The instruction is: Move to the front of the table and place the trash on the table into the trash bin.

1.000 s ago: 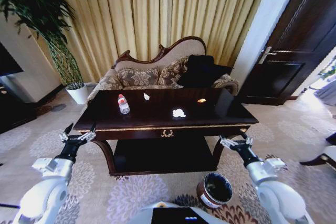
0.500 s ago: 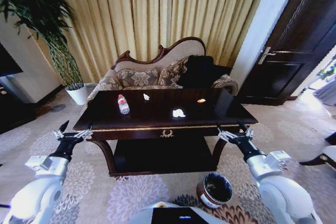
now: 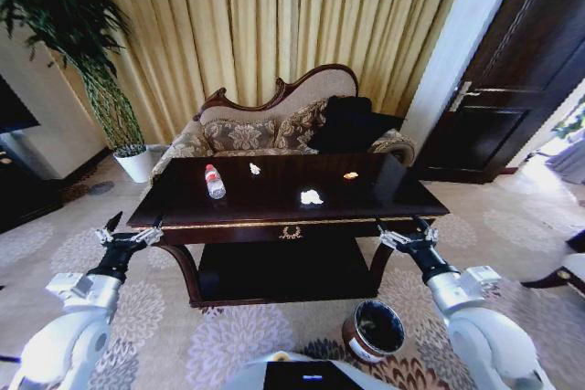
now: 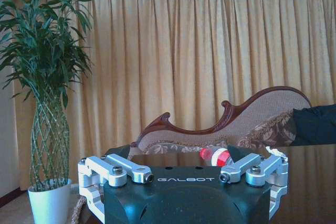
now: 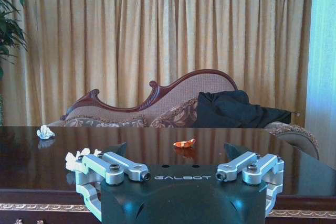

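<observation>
Since the frame before, the left gripper (image 3: 129, 237) is raised slightly. Both jaws are spread wide, empty; the right gripper (image 3: 408, 236) is held before the glossy dark bench (image 3: 265, 203). Clear bottle (image 3: 215, 181) and crumpled paper (image 3: 312, 196) are seen on it; the round bin (image 3: 374, 330) is on the carpet below.

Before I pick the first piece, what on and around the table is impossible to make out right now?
- Bottle: left wrist view, the left end effector covers its body.
- White paper scrap: right wrist view, partly behind the right end effector.
- Trash bin: head view, dark inside, contents unreadable.
- Orange scrap: head view, too small to identify.
</observation>
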